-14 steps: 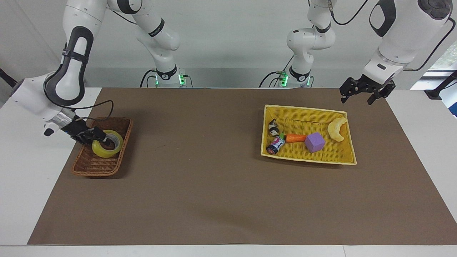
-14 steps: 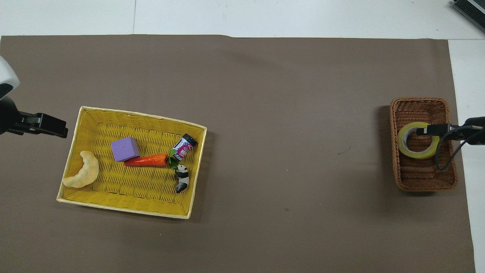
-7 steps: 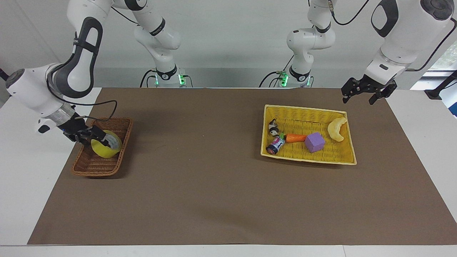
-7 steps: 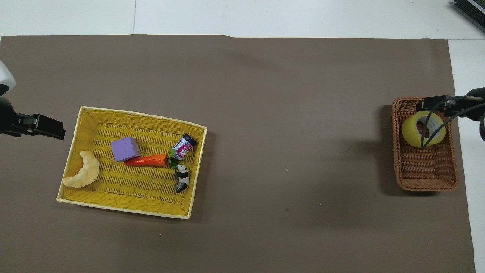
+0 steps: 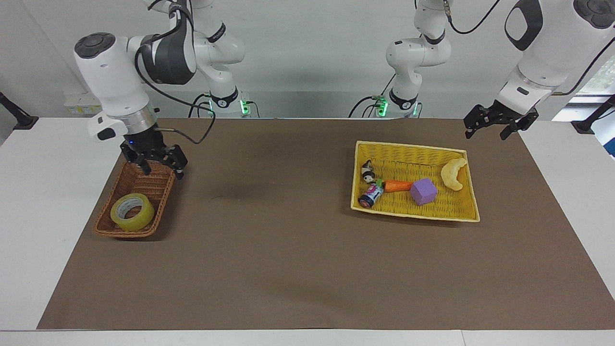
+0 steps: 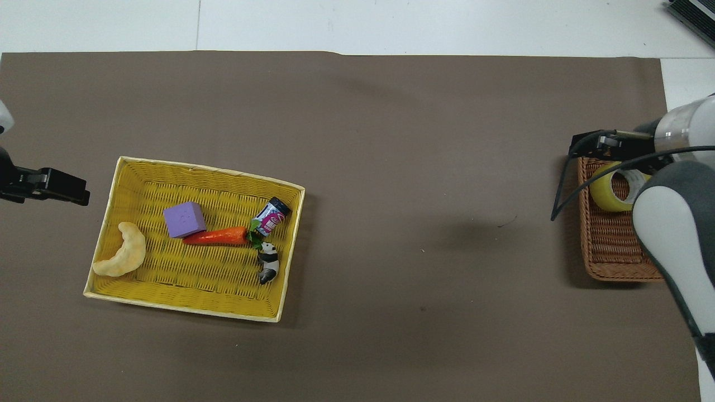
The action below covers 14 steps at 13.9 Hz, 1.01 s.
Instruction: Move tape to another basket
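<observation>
Two arms are yours: the right gripper hangs over the end of the basket farther from the robots, fingers spread wide, gripping nothing and clear of the tape. The left gripper waits over the mat just beside the yellow tray, at the left arm's end; fingers apart, empty. Tray contents: purple cube, pale crescent toy, carrot, small can, panda figure. Tape lies tilted in the basket, at the end farther from the robots.
</observation>
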Tool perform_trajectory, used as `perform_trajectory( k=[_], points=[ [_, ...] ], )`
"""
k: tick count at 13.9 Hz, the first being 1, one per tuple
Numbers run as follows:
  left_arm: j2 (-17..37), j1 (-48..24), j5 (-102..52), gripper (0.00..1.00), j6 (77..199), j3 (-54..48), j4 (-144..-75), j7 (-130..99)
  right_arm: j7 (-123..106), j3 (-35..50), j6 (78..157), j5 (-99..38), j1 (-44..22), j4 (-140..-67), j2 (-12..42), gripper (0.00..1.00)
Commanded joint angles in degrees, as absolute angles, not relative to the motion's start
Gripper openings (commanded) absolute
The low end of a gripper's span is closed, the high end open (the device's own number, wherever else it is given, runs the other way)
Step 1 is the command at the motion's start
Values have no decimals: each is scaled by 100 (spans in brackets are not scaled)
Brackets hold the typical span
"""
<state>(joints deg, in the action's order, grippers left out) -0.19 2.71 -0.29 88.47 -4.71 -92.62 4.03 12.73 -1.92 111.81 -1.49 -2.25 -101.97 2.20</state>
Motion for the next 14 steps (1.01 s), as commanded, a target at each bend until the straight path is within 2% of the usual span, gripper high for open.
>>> perform_trajectory(
  k=[1,4,8,14],
  points=[
    [-62,369,-53,100,8815,-536,-9264,439,1441,-176,10664,-18,-255,-10178,-78,100],
    [-62,360,-44,100,8815,-536,-9264,439,1704,-167,9399,166,-343,-9276,-123,100],
    [-62,369,-53,100,8815,-536,-9264,439,1731,-123,8466,272,-343,-8544,-228,100],
    [-53,369,-44,100,8859,-545,-9255,439,1415,-114,8464,123,-343,-9325,-835,100]
  ],
)
